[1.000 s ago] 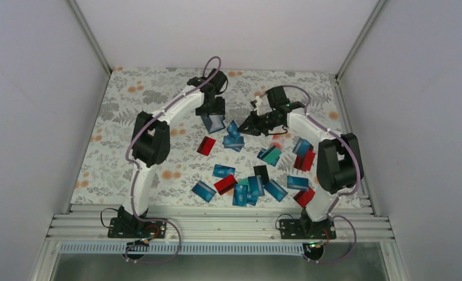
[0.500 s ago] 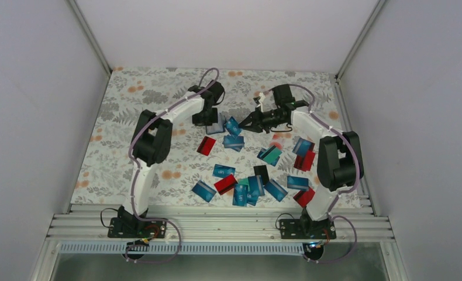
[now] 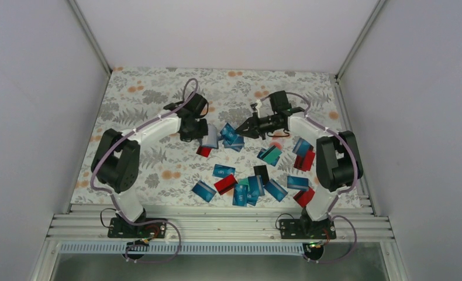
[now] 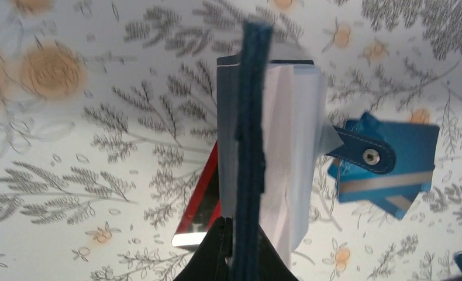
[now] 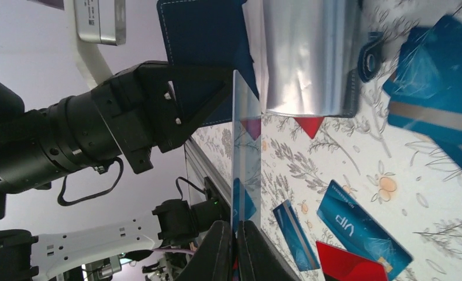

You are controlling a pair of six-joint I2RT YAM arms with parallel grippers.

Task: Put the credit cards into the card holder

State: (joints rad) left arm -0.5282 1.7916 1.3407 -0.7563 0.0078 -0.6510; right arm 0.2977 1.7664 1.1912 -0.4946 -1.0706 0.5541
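Observation:
My left gripper [image 3: 203, 136] is shut on the card holder [image 3: 210, 135] and holds it off the table. In the left wrist view the card holder [image 4: 252, 111] stands edge-on, navy with a pale lining, its snap strap [image 4: 363, 154] hanging right, above my left gripper [image 4: 240, 257]. My right gripper [image 3: 242, 129] is shut on one of the credit cards [image 5: 246, 146], seen edge-on above my right gripper [image 5: 237, 252]. That card's far edge is close to the card holder [image 5: 208, 47], whose silvery inside [image 5: 307, 52] faces it. Many other credit cards [image 3: 249, 187] lie scattered on the table.
A red card [image 3: 204, 151] lies just below the lifted holder, with blue cards [image 3: 233, 139] beside it. Teal and red cards [image 3: 303, 155] lie near the right arm. White walls enclose the floral tablecloth [image 3: 135, 111]. A metal rail [image 3: 217, 222] runs along the near edge.
My left gripper has shut on the card holder and carried it nearer and left as the arm swung. My right gripper, still gripping its card, has barely moved.

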